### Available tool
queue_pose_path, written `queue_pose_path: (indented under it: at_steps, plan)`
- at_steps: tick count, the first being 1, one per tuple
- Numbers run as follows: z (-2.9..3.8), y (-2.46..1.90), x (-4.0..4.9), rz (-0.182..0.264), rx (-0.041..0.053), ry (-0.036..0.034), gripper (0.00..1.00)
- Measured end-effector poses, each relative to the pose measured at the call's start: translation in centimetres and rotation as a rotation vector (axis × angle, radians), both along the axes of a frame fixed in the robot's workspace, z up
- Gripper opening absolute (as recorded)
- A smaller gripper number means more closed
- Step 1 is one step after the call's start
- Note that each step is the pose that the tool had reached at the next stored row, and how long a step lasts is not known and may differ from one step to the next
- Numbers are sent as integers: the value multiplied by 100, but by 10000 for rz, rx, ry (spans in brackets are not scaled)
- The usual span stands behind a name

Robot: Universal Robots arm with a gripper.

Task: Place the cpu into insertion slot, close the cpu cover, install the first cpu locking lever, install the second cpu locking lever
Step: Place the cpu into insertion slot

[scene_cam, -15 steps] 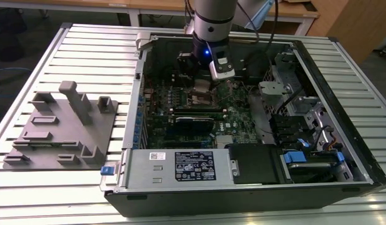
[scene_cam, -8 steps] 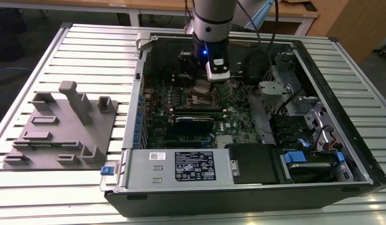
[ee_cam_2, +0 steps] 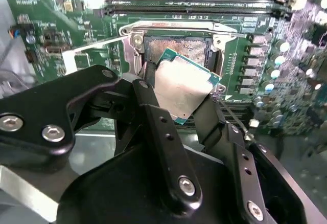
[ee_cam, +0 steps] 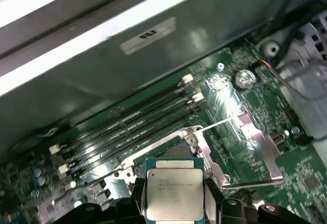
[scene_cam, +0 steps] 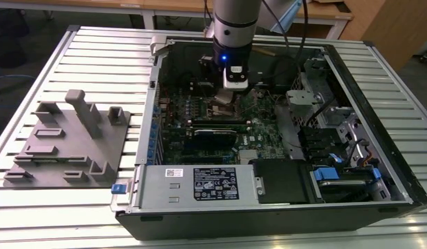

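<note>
While our black gripper (ee_cam_2: 179, 95) pinches the silver-grey square cpu (ee_cam_2: 184, 83) close over the silver-rimmed insertion slot (ee_cam_2: 176, 47), we judge placement is in hand, calling for square, level alignment.

The cpu (ee_cam_2: 183, 88) hangs over the insertion slot (ee_cam_2: 174, 47).

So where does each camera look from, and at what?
Exterior view: off the arm, high up, looking down into the open computer case; shows the arm and gripper.
Second wrist view: on the wrist, facing the insertion slot past the black fingers.
First wrist view: on the wrist, facing the memory slots.
Both wrist views share the cpu held in the gripper.
</note>
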State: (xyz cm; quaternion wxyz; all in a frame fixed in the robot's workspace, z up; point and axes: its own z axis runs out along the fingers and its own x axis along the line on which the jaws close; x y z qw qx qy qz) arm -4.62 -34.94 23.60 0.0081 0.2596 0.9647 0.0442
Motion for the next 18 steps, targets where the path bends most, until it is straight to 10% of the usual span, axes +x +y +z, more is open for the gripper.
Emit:
queue_pose_path:
  at_steps: [18]
  plan:
    - [-35, 0, 0, -3281, 0, 0, 54]
